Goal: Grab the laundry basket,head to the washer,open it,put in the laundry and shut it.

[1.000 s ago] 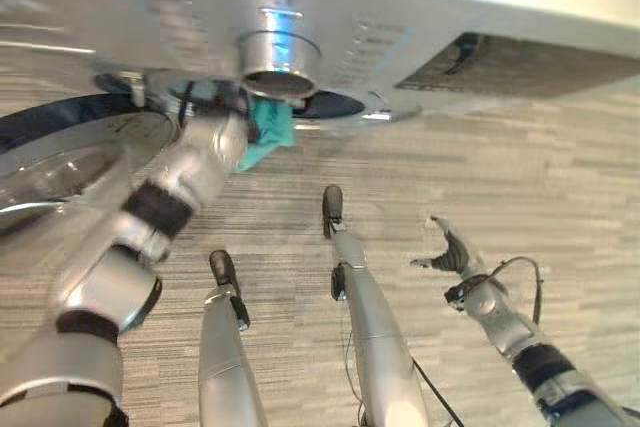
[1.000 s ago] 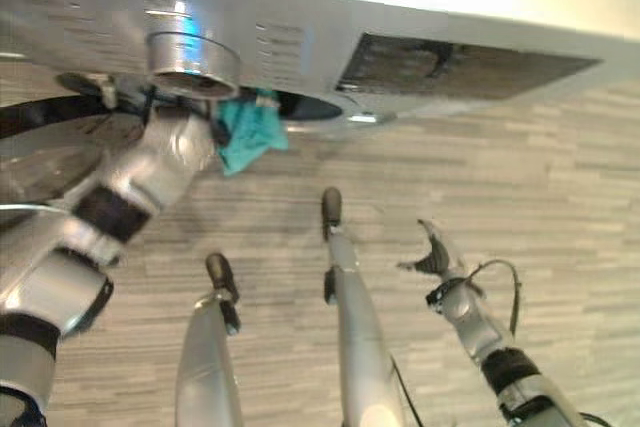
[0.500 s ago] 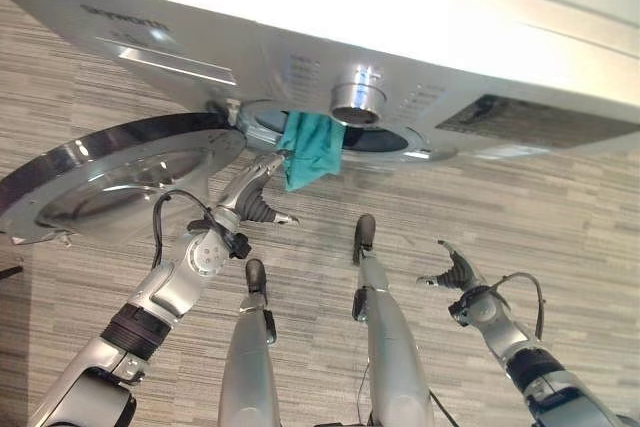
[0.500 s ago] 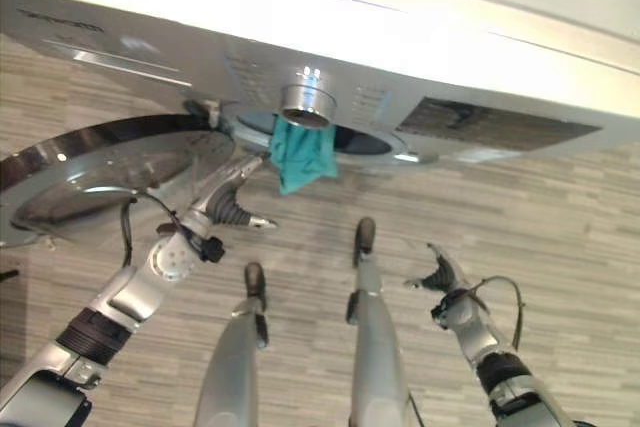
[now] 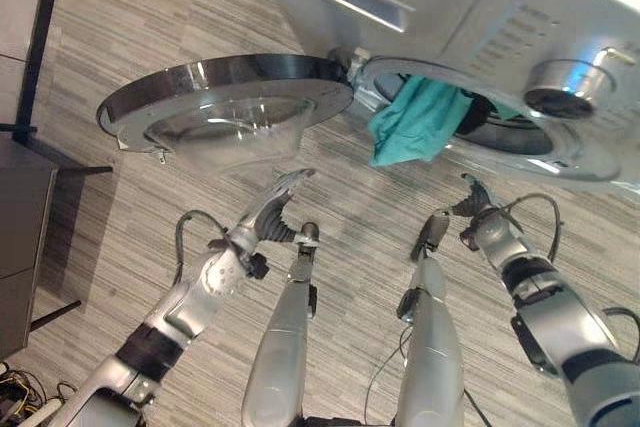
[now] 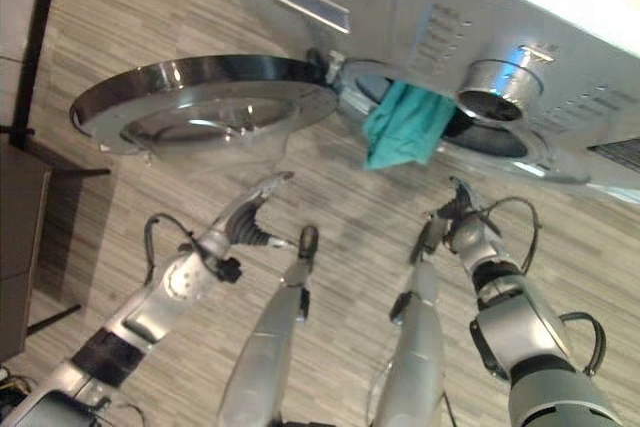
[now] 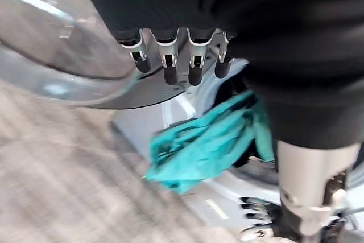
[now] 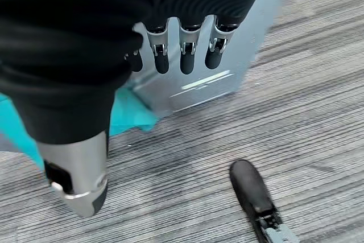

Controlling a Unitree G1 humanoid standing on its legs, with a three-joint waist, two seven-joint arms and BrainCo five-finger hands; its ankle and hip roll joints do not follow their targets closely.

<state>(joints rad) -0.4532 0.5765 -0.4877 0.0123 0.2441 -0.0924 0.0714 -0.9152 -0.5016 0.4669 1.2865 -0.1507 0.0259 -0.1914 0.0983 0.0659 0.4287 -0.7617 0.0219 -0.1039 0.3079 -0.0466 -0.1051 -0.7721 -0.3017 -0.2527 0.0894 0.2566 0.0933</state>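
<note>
left eye view shows the teal cloth (image 5: pixel 418 123) hanging half out of the washer (image 5: pixel 520 57) mouth beside the open door (image 5: pixel 225 107), so the left hand (image 5: pixel 268 219), fingers relaxed and empty, or the loosely open right hand (image 5: pixel 478 215), should tuck it fully in before closing.

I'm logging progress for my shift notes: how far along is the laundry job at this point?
Done: the washer is reached and its door stands open. In hand: the teal cloth hangs half out of the drum opening, so loading isn't finished. The left hand and right hand are both open, below the machine, holding nothing. Left: push the cloth fully inside, then shut the door.
</note>
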